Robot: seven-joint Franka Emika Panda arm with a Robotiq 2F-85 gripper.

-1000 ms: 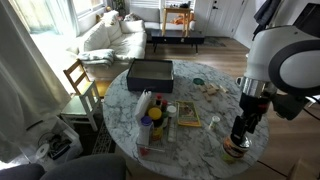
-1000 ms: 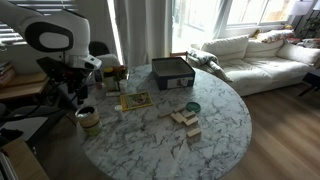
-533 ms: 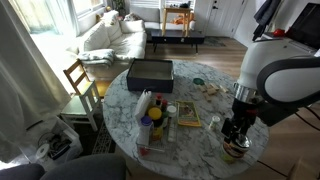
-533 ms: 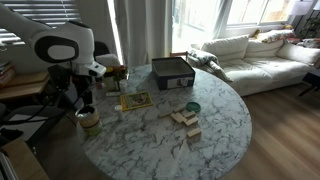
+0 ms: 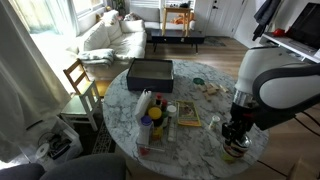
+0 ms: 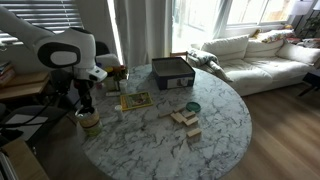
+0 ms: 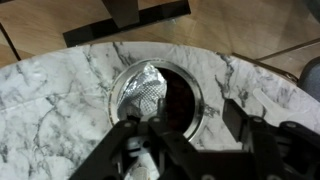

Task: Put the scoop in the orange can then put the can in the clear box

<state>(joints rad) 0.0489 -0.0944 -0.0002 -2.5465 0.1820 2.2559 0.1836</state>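
Nearest us, the pincer (image 7: 188, 135) straddled the orange can (image 7: 200, 108) at the tabletop (image 7: 60, 90) edge, jaws part-spread, grip impossible to tell; we judged the can light, stiff and slick, best pinched across its walls, well apart from the clear box (image 5: 150, 128).

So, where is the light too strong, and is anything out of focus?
In both exterior views the windows are blown out white. In the wrist view the fingers are dark and blurred; the orange can and marble table look sharper.
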